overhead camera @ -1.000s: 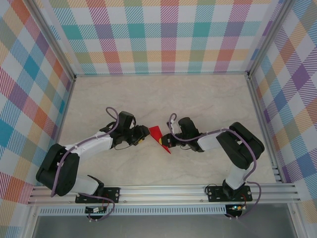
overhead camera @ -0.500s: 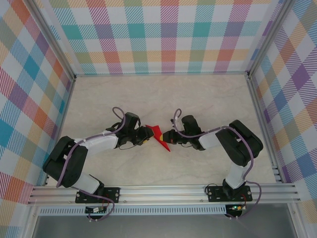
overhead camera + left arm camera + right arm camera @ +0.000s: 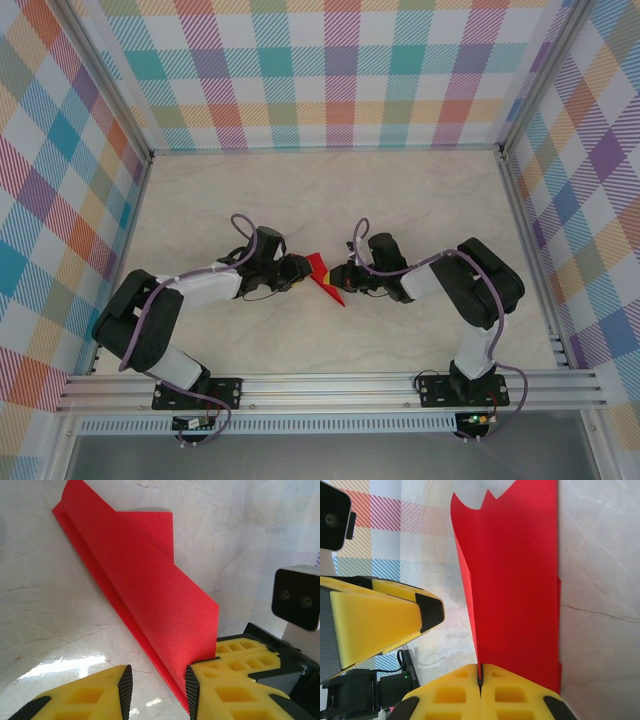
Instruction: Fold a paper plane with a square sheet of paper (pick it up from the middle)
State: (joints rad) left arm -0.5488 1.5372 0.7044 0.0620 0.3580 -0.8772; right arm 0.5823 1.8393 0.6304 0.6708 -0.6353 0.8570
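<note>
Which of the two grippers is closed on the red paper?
The right gripper: its fingers are pressed together on the folded red paper. The left gripper has its fingers apart.

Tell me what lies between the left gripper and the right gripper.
The folded red paper, seen from the top external view; the right gripper pinches it.

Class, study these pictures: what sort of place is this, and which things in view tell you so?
Probably a robot lab test cell: a left arm and right arm bolted to a metal rail, a table, and checked panels walling it on three sides.
</note>
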